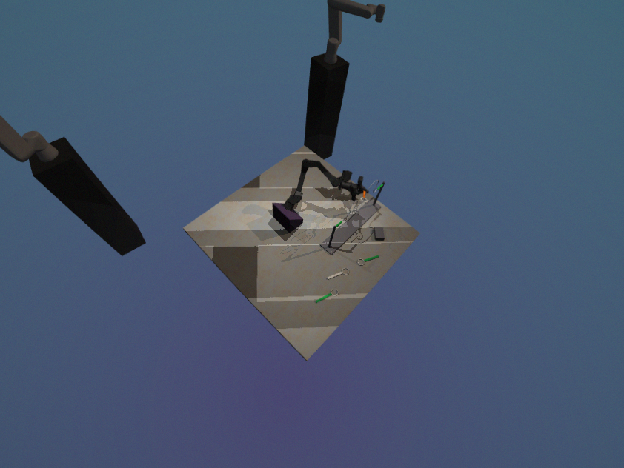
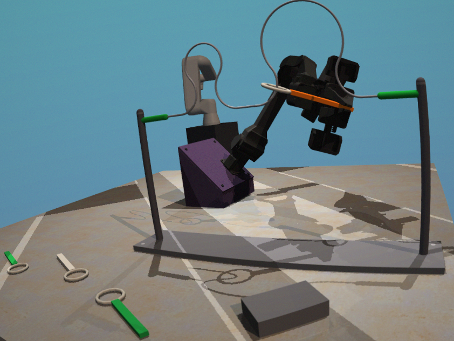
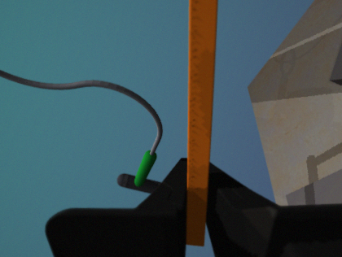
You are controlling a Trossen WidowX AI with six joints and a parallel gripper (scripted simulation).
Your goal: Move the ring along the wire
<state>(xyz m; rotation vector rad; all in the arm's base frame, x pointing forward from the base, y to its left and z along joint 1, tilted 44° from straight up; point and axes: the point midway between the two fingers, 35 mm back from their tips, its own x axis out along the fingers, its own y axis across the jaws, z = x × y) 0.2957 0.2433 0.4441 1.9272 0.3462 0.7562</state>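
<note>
The cream ring (image 2: 262, 86) is around the thin grey wire (image 2: 234, 107) (image 3: 98, 83) at the lower left of the large loop, with the wire passing through it. Whether they touch cannot be told. The orange handle (image 2: 318, 99) (image 3: 200, 81) (image 1: 364, 193) slopes slightly down to the right. My gripper (image 3: 191, 164) is shut on it near its free end. One green part (image 2: 155, 118) (image 1: 338, 224) joins the left post (image 2: 148, 165). The other green part (image 2: 397, 95) (image 1: 379, 187) joins the right post (image 2: 424, 165), right of my gripper in the exterior view. The ring is out of the wrist view.
The posts rise from a grey base plate (image 2: 205, 249). In front lie a dark grey block (image 2: 286, 308), a green-handled ring (image 2: 130, 317), a cream-handled ring (image 2: 66, 261) and another green-handled ring (image 2: 11, 258). Tall dark pedestals (image 1: 327, 101) (image 1: 85, 196) carrying other arms stand beyond the table.
</note>
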